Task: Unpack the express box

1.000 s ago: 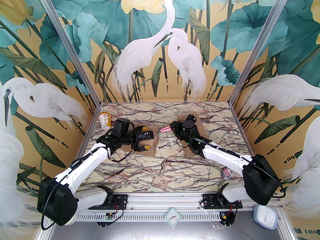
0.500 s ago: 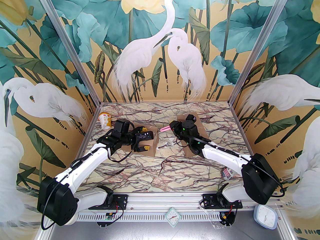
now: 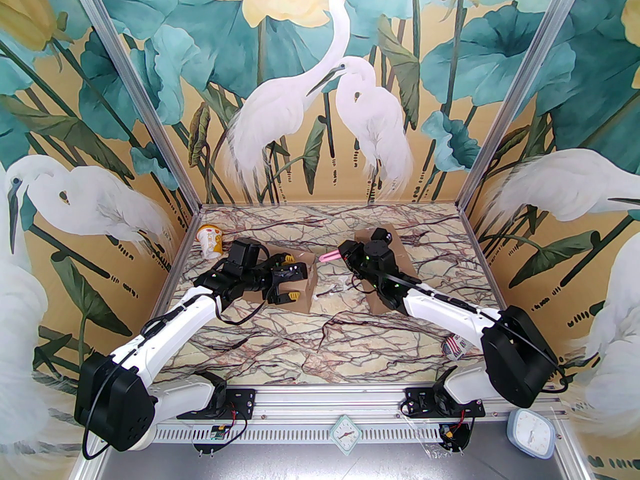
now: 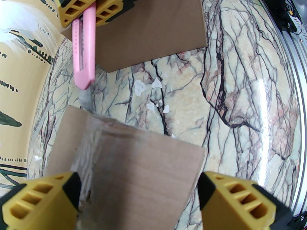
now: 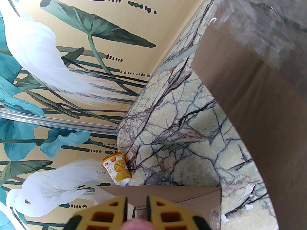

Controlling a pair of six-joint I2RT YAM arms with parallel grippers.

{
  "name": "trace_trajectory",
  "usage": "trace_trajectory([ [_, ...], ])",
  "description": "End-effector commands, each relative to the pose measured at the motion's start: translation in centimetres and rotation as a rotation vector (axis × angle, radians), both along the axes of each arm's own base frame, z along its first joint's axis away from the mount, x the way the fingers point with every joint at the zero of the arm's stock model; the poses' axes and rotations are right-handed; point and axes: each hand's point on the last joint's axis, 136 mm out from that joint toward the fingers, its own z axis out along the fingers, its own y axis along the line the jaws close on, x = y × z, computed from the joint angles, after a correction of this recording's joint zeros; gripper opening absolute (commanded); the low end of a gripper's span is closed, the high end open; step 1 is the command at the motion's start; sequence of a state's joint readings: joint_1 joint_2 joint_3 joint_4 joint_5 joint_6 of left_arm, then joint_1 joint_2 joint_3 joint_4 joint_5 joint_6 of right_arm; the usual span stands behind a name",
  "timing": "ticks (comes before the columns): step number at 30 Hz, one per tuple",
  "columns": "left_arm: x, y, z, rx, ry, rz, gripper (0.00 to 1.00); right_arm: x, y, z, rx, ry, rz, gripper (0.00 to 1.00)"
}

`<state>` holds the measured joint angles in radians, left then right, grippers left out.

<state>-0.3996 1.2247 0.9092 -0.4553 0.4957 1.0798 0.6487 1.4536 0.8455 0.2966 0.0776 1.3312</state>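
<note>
**Near right edge:** a small flag-patterned object [image 3: 452,345] lies on the marbled table [image 3: 350,338].

**Left of centre, midway between the near and far edges:** the taped express box [image 4: 144,162] sits on the table. The left claw [image 3: 290,276] is above it, jaws spread wide, with one yellow finger over each side of the box top. Whether the fingers press on the cardboard cannot be judged.

**Between the boxes:** white scraps [image 4: 139,87] lie on bare table.

**Right of centre, toward the far edge:** the right claw [image 4: 92,7], closed on a pink utility knife [image 4: 84,54], hangs over a second cardboard box [image 4: 153,27]. The knife's grey blade [image 4: 85,100] reaches the far right corner of the taped box, at its tape strip.

**Far left corner:** a yellow cup [image 3: 210,241].
</note>
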Motion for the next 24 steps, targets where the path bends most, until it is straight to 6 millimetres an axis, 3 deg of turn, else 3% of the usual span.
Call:
trace_trajectory([
  [1,-0.2,0.0,-1.0,0.017,0.019,0.002,0.86,0.1,0.8,0.8,0.025,-0.022,0.017,0.0],
  [10,0.2,0.0,-1.1,0.022,0.016,0.011,0.86,-0.1,1.1,1.2,0.041,-0.02,0.028,0.0],
  [18,0.7,0.1,-1.0,0.028,0.0,0.027,0.86,-0.1,2.0,0.0,0.029,0.012,0.052,0.0],
  [24,2.2,0.2,-0.2,0.017,-0.05,0.078,0.86,-0.7,2.6,0.4,0.045,0.009,0.087,0.0],
])
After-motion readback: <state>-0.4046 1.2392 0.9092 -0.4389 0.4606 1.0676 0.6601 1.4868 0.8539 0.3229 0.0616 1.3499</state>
